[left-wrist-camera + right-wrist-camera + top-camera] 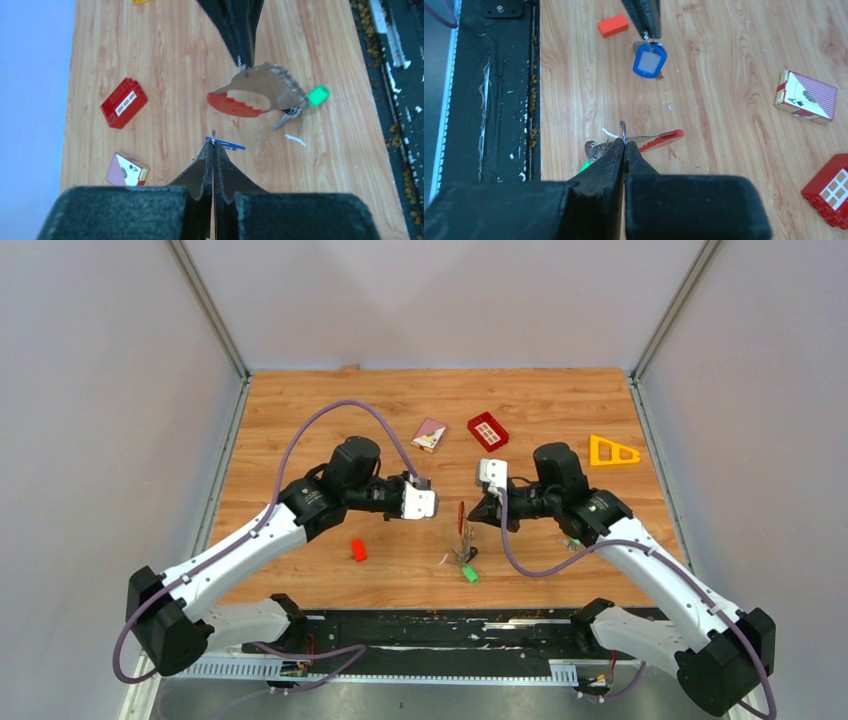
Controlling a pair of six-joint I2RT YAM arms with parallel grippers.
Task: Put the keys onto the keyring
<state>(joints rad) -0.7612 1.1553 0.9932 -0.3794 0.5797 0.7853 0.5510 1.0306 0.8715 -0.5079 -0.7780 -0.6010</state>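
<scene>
left claw [213, 144] pinches the light, stiff blue key [650, 60] by one end, right claw [624, 145] pinches the keyring [265, 87] at its thin, probably slippery metal ring, looks fiddly

Pale wooden tabletop [300, 410] between grey walls [100, 390], red gridded brick [487, 430] at far middle, playing-card pack [429, 434] just left of it, yellow triangular frame [612, 451] near right edge, small red block [358, 550] left of centre, black strip [440, 630] along near edge
</scene>
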